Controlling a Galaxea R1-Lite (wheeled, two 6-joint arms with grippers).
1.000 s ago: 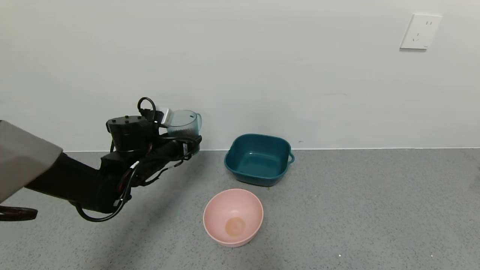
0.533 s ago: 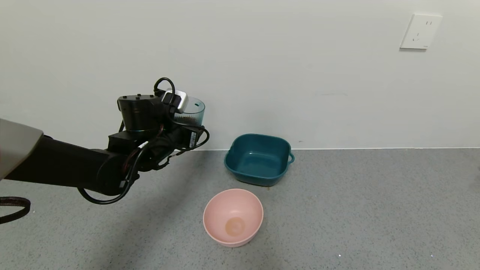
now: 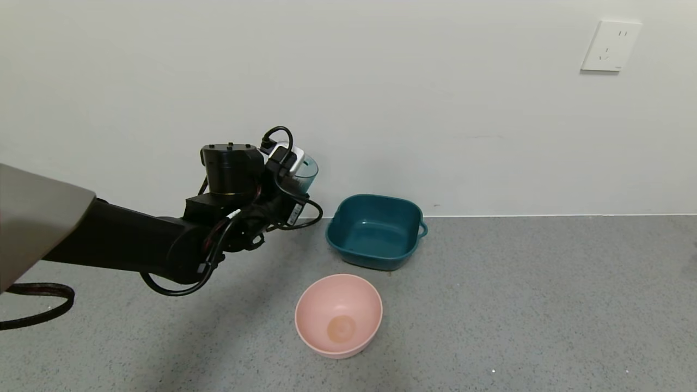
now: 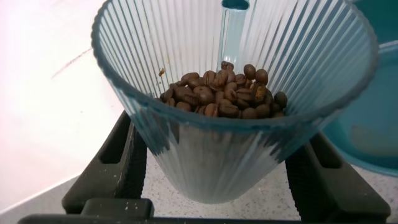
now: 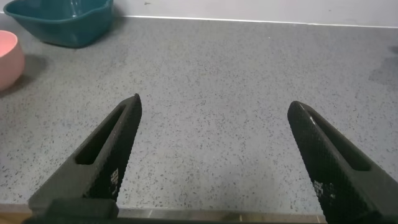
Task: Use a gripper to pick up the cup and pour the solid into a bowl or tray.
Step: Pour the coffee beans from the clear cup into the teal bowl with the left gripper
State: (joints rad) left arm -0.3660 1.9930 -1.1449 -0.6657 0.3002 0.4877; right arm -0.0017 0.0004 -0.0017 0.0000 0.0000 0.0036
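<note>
Left gripper (image 3: 283,188) has carried cup (image 3: 306,170) nearer basin (image 3: 375,231), jaws clamped round its light, slippery ribbed wall; beans (image 4: 221,96) loose.

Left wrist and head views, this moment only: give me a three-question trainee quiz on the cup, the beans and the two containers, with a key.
1. True or false: the cup has already been emptied.
2. Which container stands nearer the wall? A) the pink bowl B) the teal basin
3. Fill in: the left gripper is shut on the ____, held above the floor, not yet over the basin.

Key
1. False. The coffee beans are in the cup, and both containers look empty.
2. B.
3. Cup. The right gripper stands open above bare floor.
</note>
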